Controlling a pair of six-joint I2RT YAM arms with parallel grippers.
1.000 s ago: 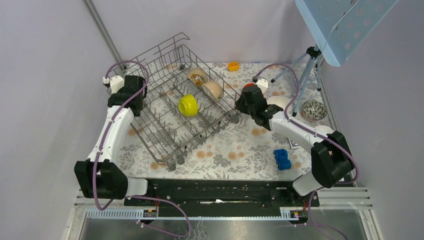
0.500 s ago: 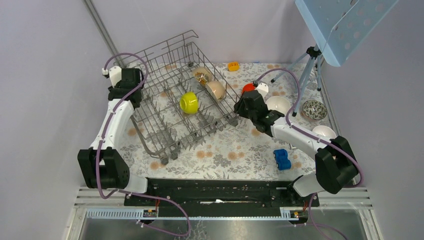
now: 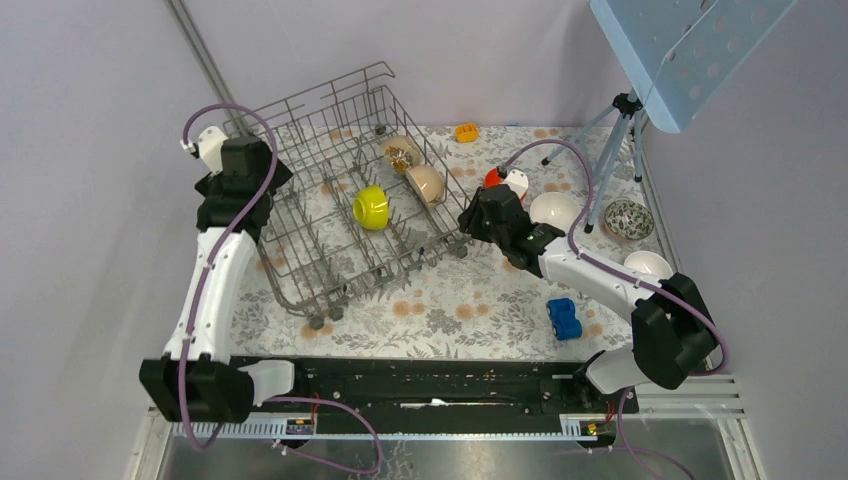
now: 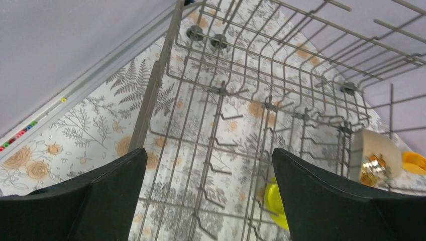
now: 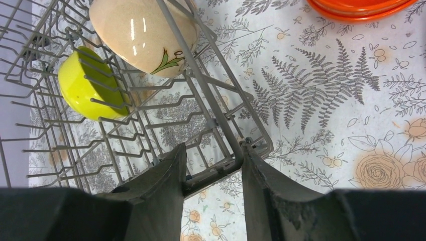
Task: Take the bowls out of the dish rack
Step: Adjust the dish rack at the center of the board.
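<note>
The yellow-green bowl [image 3: 371, 207], the beige bowl [image 3: 426, 183] and the patterned bowl [image 3: 400, 153] are the three left inside the dish rack [image 3: 310, 235]. They look like glazed ceramic, so I judge them stiff, light enough for one gripper, slick under the pads and liable to chip against wire. Each sits tilted on its side among the tines. The exposed upper rim seems the best hold, with one finger inside the wall and one outside, followed by a straight lift clear of the tines.

The yellow-green one is plain and glossy, near the rack's middle. The beige one carries a small leaf motif and leans near the rack's right side. The patterned one is pale outside with gold-brown marks inside, towards the rack's far right corner.

Right of the rack, on the floral cloth [image 3: 470, 300], stand an orange-red bowl [image 3: 493, 177], a white bowl [image 3: 555, 210], a dark mottled bowl [image 3: 628, 218] and a second white bowl [image 3: 648, 264].

The left gripper [image 4: 208, 155] hangs over the rack's left side with its fingers spread wide and nothing between them. The right gripper [image 5: 213, 170] straddles the rack's near right corner rail with a narrow gap, and I cannot tell whether it pinches the wire. A blue toy car [image 3: 564, 318] lies well right of the rack's near corner.
</note>
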